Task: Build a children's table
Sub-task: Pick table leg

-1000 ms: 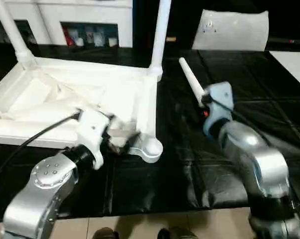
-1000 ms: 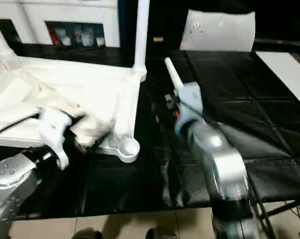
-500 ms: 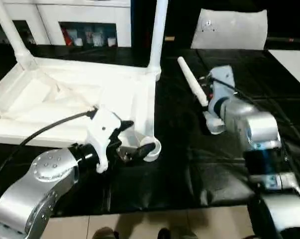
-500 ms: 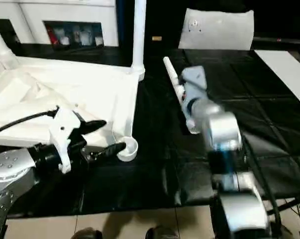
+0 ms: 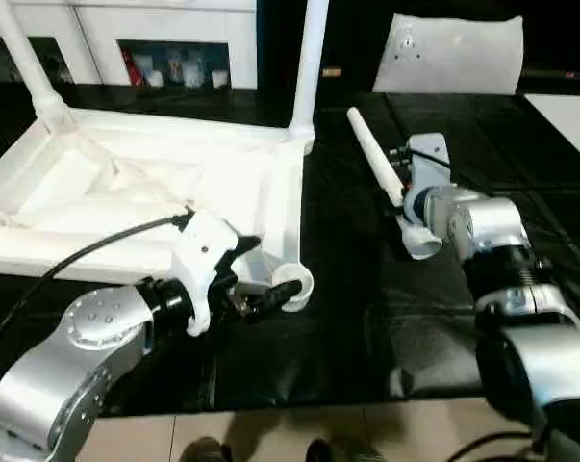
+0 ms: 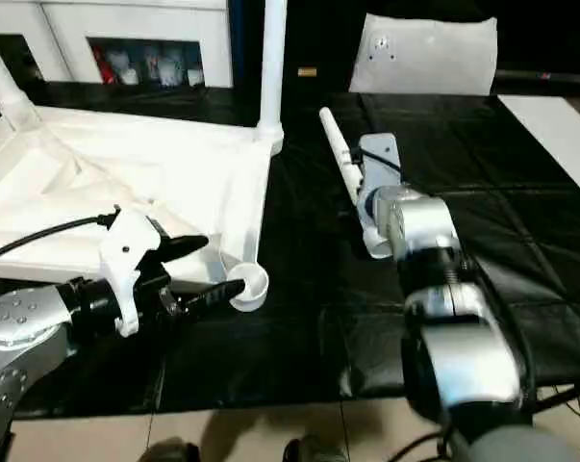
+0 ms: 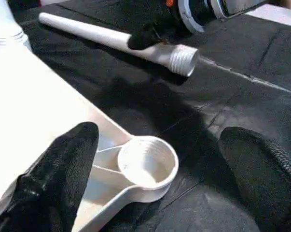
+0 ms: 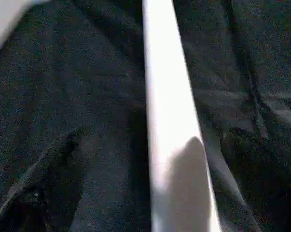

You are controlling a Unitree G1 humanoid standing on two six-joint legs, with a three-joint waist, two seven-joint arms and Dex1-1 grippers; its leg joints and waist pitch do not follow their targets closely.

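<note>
The white tabletop (image 5: 145, 183) lies upside down on the black table, with two legs (image 5: 309, 58) standing upright in its far corners. Its near right corner socket (image 7: 147, 162) is empty. My left gripper (image 5: 268, 268) stands open right at this socket, one finger (image 7: 63, 179) over the tabletop's rim and the other over the black cloth. A loose leg (image 5: 374, 166) lies to the right, its threaded end (image 7: 184, 58) pointing toward me. My right gripper (image 5: 402, 188) hangs open over this leg, which runs between its fingers (image 8: 169, 121).
A white cabinet (image 5: 174, 38) stands behind the table, a white sheet (image 5: 453, 53) at the back right and a white panel (image 5: 570, 115) at the far right. A black cable (image 5: 78, 258) trails from my left wrist. The table's front edge (image 5: 299, 404) is close.
My left gripper has turned and slid right to the empty corner socket. My right forearm has swung round so its wrist now points down over the loose leg, which has not moved.
</note>
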